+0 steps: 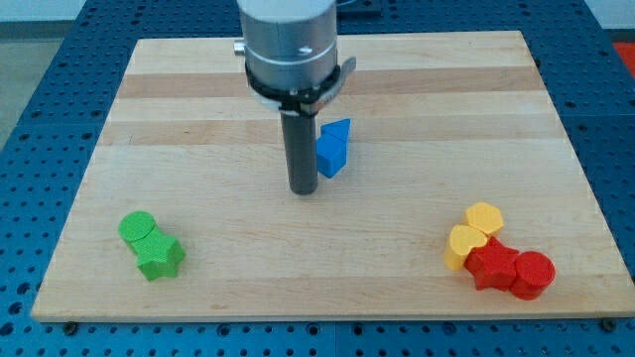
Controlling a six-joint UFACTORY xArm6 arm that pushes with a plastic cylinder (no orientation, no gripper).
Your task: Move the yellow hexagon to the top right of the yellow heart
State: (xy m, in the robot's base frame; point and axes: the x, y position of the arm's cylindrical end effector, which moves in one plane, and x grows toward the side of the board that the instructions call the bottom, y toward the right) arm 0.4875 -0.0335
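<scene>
No jaws here: my tip rests just left of a blue block. The yellow hexagon touches the yellow heart's upper right, far right of the blue block. Pushing risks disturbing the neighbouring red blocks.

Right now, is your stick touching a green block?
No, my tip sits beside the blue block; the green blocks lie far off at the view's bottom left.

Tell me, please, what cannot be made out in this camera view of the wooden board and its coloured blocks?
- Blue block: its left part is hidden behind my dark rod, whose tip is beside it; full shape and contact unclear.
- Red blocks: pressed together; shapes and count unclear.
- Arm: cut off by the view's top edge.
</scene>
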